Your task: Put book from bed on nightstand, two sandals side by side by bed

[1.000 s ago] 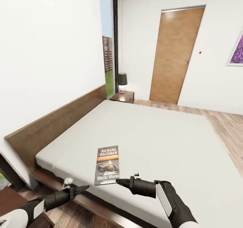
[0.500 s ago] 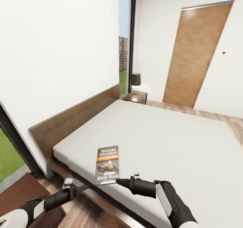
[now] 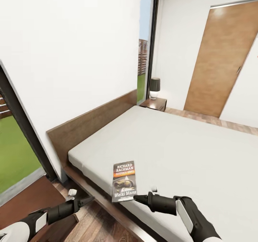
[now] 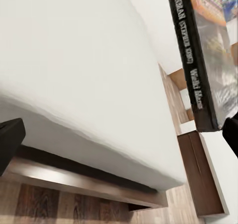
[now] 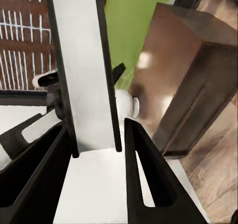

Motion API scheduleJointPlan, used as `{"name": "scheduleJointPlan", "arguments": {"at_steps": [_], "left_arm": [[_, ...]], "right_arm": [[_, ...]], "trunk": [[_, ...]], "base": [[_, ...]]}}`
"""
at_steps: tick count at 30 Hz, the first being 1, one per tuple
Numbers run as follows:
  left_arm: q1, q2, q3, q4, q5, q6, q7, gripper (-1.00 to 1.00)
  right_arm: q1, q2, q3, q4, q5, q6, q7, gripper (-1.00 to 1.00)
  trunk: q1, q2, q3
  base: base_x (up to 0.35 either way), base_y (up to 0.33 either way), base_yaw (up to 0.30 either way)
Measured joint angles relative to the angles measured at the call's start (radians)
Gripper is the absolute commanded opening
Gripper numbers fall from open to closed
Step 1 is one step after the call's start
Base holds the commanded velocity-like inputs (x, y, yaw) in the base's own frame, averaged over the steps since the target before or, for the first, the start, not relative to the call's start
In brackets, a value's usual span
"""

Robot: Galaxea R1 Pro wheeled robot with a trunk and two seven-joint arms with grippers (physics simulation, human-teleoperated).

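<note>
The book (image 3: 124,181) was held upright over the near edge of the bed (image 3: 186,145), clamped by its lower edge in the right tool (image 3: 138,198). The left tool (image 3: 84,201) hovered over the floor (image 3: 96,224) beside the frame; its fingers' state could not be told. A nightstand (image 3: 154,103) with a lamp (image 3: 154,88) stood at the far corner.

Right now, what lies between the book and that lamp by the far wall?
In the head view, only bare pale mattress of the bed lies between the book and the lamp.
</note>
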Motion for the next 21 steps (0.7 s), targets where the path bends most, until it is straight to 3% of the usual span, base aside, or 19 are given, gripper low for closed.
{"name": "scheduleJointPlan", "arguments": {"at_steps": [2, 7, 12, 14, 17, 21], "left_arm": [[0.000, 0.000, 0.000, 0.000, 0.000, 0.000, 0.000, 1.00], [0.000, 0.000, 0.000, 0.000, 0.000, 0.000, 0.000, 1.00], [0.000, 0.000, 0.000, 0.000, 0.000, 0.000, 0.000, 1.00], [0.000, 0.000, 0.000, 0.000, 0.000, 0.000, 0.000, 1.00], [0.000, 0.000, 0.000, 0.000, 0.000, 0.000, 0.000, 1.00], [0.000, 0.000, 0.000, 0.000, 0.000, 0.000, 0.001, 1.00]], "right_arm": [[0.000, -0.087, -0.002, 0.041, 0.010, -0.019, 0.002, -1.00], [0.002, -0.194, -0.002, 0.065, 0.000, -0.052, 0.019, -1.00], [0.003, -0.238, -0.002, 0.074, 0.000, -0.053, 0.161, -1.00], [0.003, -0.278, -0.003, 0.078, 0.004, -0.057, 0.251, -1.00], [0.003, -0.306, -0.003, 0.080, 0.006, -0.058, 0.299, -1.00], [0.003, -0.314, -0.008, 0.077, 0.008, -0.058, 0.314, -1.00]], "trunk": [[0.000, 0.000, -0.001], [0.000, 0.000, -0.003], [0.000, 0.000, -0.005], [0.000, 0.000, -0.006], [0.000, 0.000, -0.007], [0.000, 0.000, -0.008]], "base": [[0.000, 0.000, 0.089], [0.000, 0.000, 0.051], [0.000, 0.000, 0.008], [0.000, 0.000, 0.002], [0.000, 0.000, 0.000], [0.000, 0.000, 0.000]]}}
